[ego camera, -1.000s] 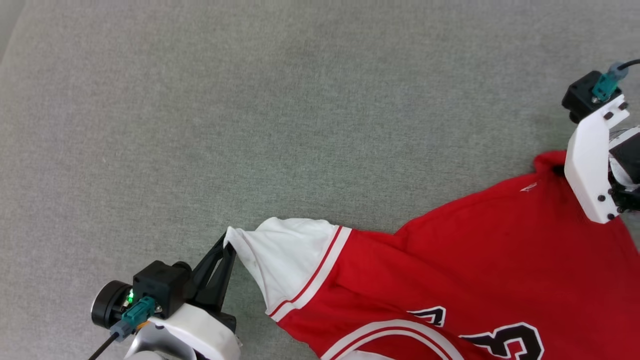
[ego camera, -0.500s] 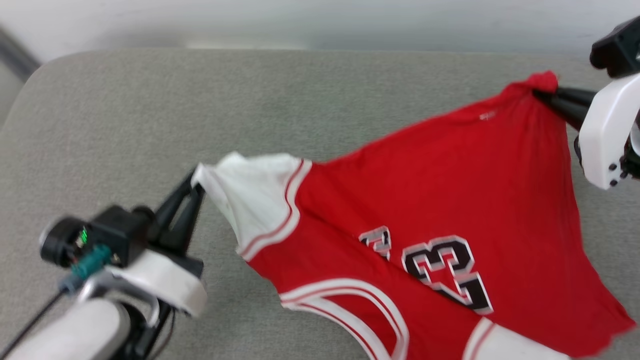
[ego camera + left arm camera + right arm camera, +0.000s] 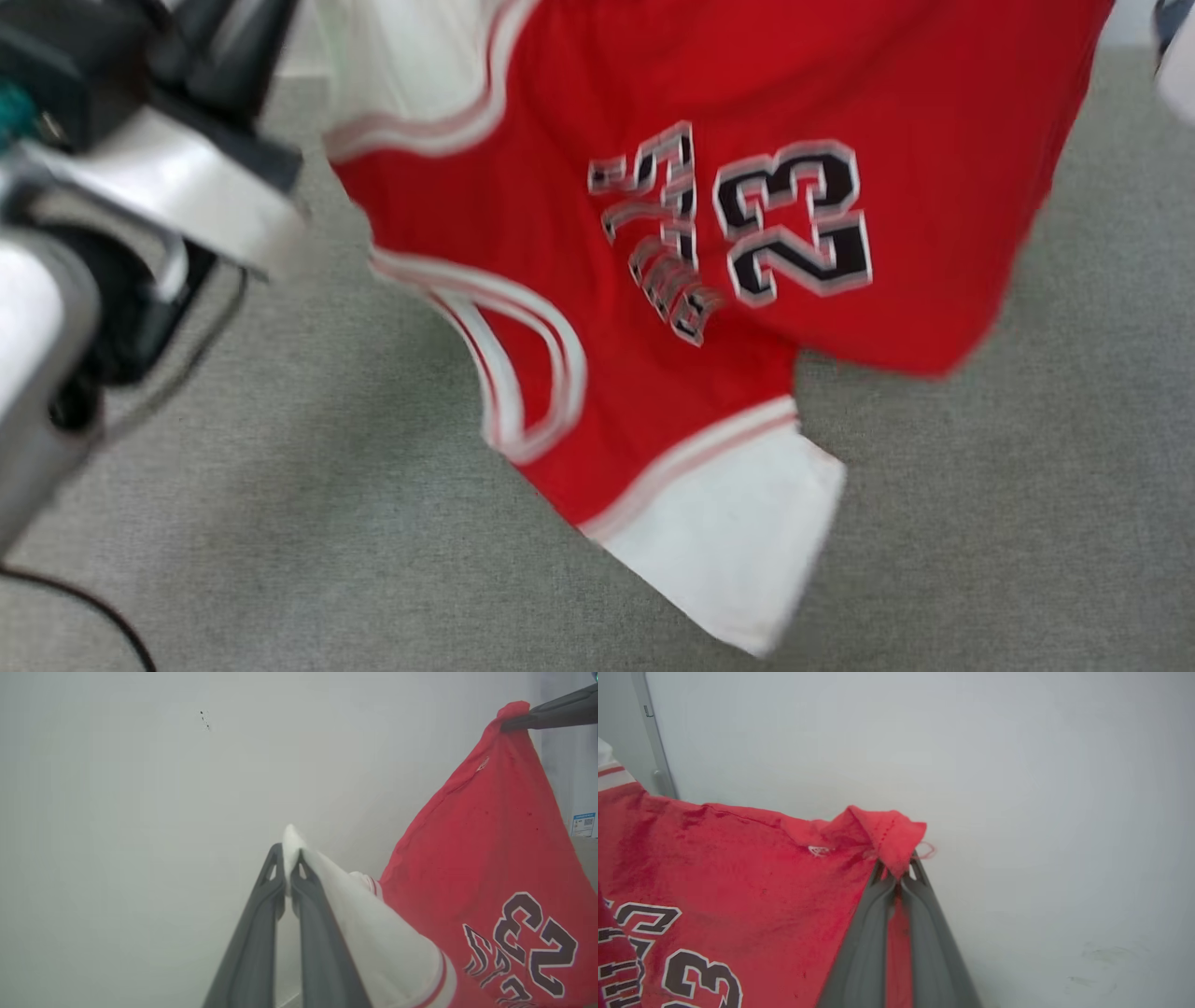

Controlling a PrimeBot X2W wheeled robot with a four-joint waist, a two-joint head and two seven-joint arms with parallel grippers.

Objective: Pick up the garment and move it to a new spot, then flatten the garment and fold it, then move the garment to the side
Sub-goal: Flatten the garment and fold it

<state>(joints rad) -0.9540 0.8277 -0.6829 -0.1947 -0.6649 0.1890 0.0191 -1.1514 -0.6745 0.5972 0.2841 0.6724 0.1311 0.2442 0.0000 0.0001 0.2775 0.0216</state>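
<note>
The garment, a red jersey T-shirt with white sleeves and black-and-white lettering, hangs in the air above the grey cushioned surface, stretched between both grippers. My left gripper is shut on the tip of a white sleeve. My right gripper is shut on a bunched red corner of the garment. In the left wrist view the right gripper's fingers pinch that corner at the top right. The other white sleeve dangles lowest, just over the surface.
My left arm's pale wrist takes up the upper left of the head view, with a dark cable trailing below it. A pale wall stands behind the garment. A metal strip runs up the wall at the left.
Both grippers have risen with the garment, lifting it off the grey surface so it now hangs free. The head camera has also shifted, so the whole picture has moved.
</note>
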